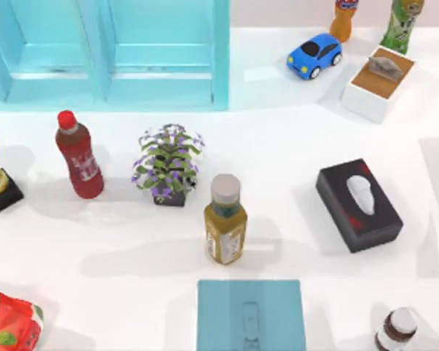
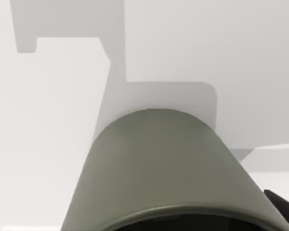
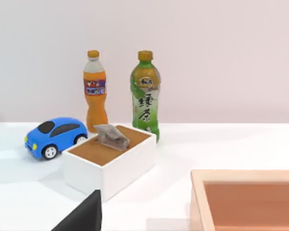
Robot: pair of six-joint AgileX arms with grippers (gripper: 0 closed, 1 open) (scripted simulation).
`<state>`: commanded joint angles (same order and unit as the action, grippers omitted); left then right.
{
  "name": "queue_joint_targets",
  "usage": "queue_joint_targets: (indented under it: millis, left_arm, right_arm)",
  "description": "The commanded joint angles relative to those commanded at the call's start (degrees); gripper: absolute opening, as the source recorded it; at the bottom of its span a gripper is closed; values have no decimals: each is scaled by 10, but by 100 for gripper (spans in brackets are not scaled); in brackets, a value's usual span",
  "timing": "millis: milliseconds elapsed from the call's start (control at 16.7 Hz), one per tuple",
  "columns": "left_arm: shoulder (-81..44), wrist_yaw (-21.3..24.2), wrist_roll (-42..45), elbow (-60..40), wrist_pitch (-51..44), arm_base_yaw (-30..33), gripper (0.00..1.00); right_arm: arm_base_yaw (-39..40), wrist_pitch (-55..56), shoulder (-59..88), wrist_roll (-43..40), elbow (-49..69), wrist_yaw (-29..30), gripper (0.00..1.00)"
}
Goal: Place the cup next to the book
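The cup, a plain olive-grey tumbler, stands very close in front of my left wrist camera, its dark rim toward the lens and a white surface behind it. A sliver of black edges in beside the cup, and I cannot tell whether the left gripper is closed on it. The book, flat and light teal with a faint line drawing, lies at the table's front edge, slightly right of centre. Neither arm reaches into the top view.
A yellow-green bottle stands just behind the book, a black tissue box to its right, a potted plant and a red bottle to the left. A dark bottle stands right of the book. Blue cabinet at back.
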<state>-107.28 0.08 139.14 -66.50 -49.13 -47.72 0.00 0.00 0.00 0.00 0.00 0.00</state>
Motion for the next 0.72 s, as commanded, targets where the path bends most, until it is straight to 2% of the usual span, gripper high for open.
queue_joint_targets:
  millis: [360,720]
  left_arm:
    - [1,0,1,-1,-2,1,0]
    - [28,0,2,-53,-91,2,0]
  right_arm:
    - [0,0,0,0,0,0,100]
    - [0,0,0,0,0,0,100]
